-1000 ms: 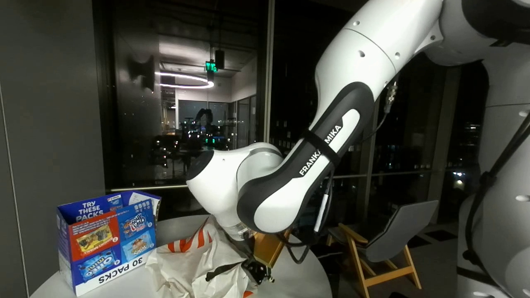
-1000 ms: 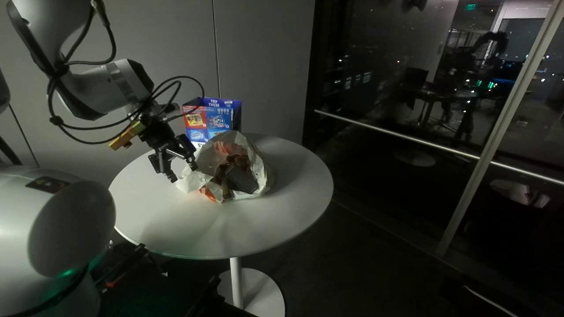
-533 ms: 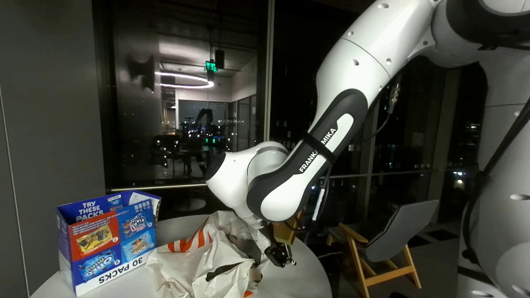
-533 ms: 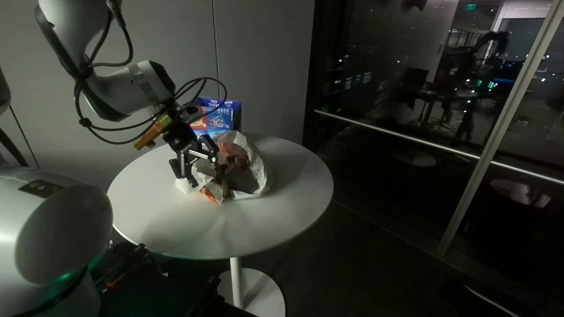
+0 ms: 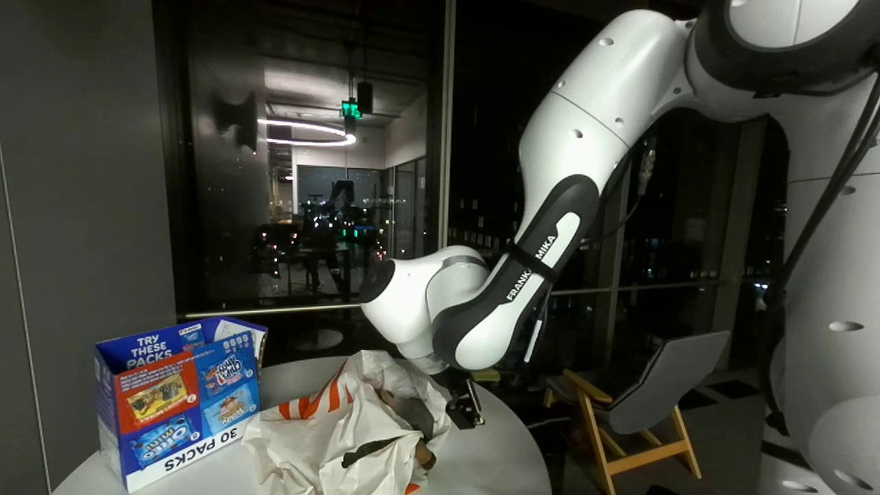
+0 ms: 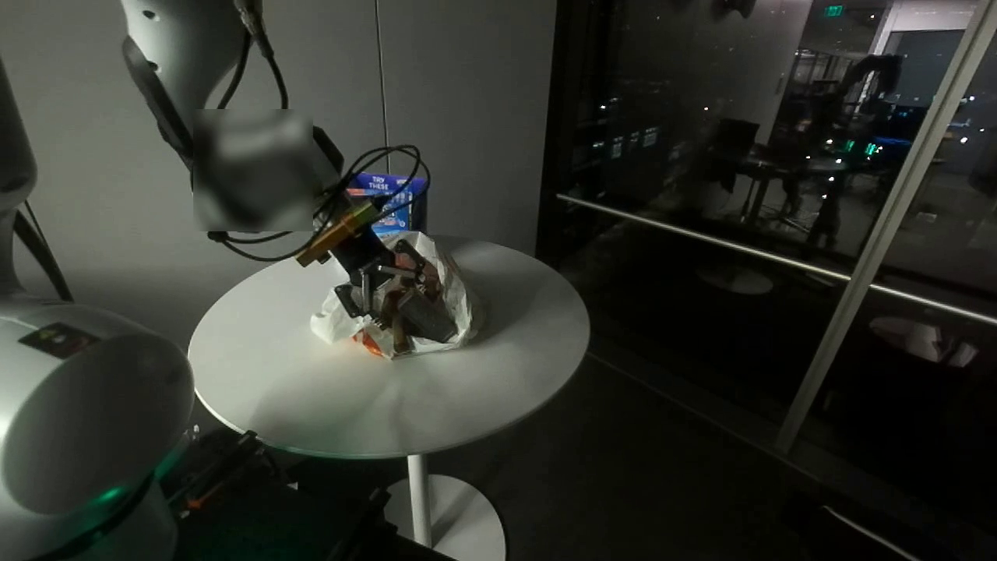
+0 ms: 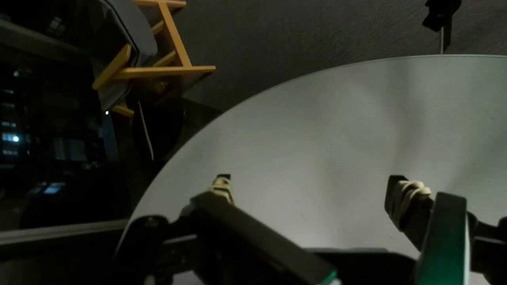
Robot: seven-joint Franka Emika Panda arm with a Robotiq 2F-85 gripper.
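My black gripper (image 7: pixel 311 180) stands open in the wrist view, with only the white tabletop (image 7: pixel 348 118) visible between its fingers. Pale bands wrap the fingertips (image 7: pixel 406 198). In an exterior view the gripper (image 6: pixel 399 300) overlaps the open mouth of a crumpled white paper bag (image 6: pixel 459 284) with orange marks. Inside that mouth are a dark grey block (image 6: pixel 428 315) and brown items (image 6: pixel 399 331). Elsewhere the gripper (image 5: pixel 467 409) appears just right of the bag (image 5: pixel 344 426), where a grey piece (image 5: pixel 416 416) shows. Whether it touches the bag I cannot tell; the wrist view does not show the bag.
A blue snack box (image 5: pixel 175 405) stands on the round table (image 6: pixel 311 405) beside the bag, partly behind my arm in an exterior view. A chair with wooden legs (image 5: pixel 653 399) is beyond the table. A window rail (image 6: pixel 701 236) runs behind.
The arm and gripper have moved to the right in both exterior views, passing over the bag's mouth in one of them. The gripper has stayed open; the bag and box look unmoved.
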